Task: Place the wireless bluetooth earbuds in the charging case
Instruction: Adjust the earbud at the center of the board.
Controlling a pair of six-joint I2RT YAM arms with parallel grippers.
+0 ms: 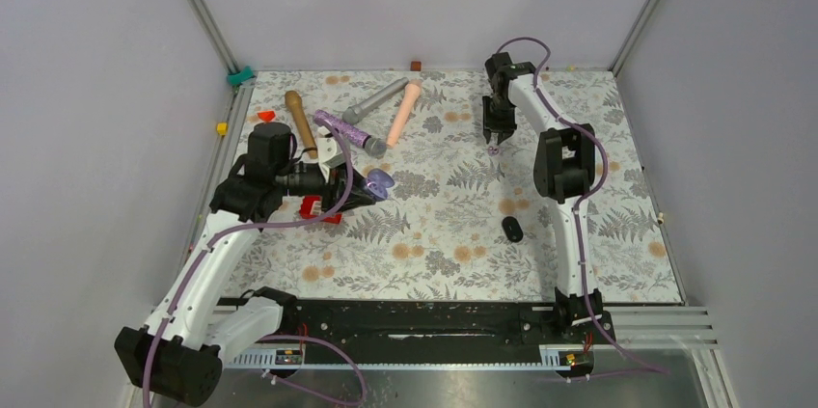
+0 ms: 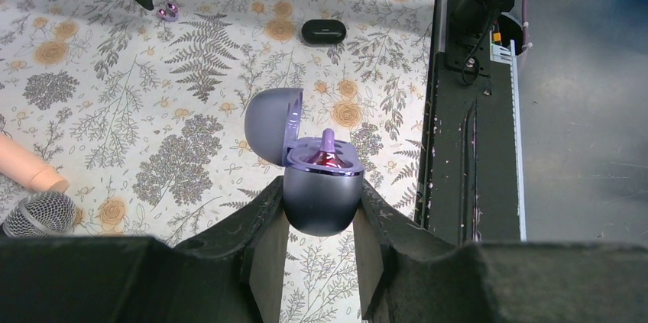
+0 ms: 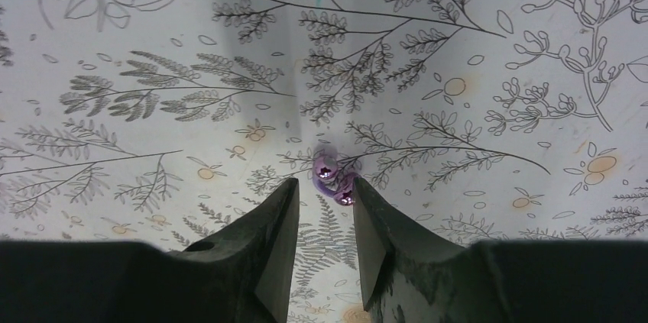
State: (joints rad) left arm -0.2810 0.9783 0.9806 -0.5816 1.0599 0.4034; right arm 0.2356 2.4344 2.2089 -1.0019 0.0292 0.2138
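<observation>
The charging case [image 2: 321, 205] is a lavender oval held off the table, its lid [image 2: 271, 121] hinged open. My left gripper [image 2: 321, 185] is shut on the case's lower body; from above, the case [image 1: 382, 182] shows at the left gripper's [image 1: 371, 186] tips. One glossy purple earbud [image 2: 328, 155] sits in the case's well. A second purple earbud [image 3: 334, 178] lies on the floral cloth at the back. My right gripper [image 3: 325, 182] hangs over it with jaws apart, the bud just beyond the tips and close to the right finger [image 3: 367, 208]. From above it is a small dot [image 1: 494, 149].
A black oval pebble [image 1: 512, 229] lies on the cloth near the right arm. A red tray [image 1: 313, 207] sits under the left arm. Several microphones and handles lie at the back left: brown [image 1: 300, 121], purple [image 1: 347, 131], grey [image 1: 376, 99], peach [image 1: 405, 111].
</observation>
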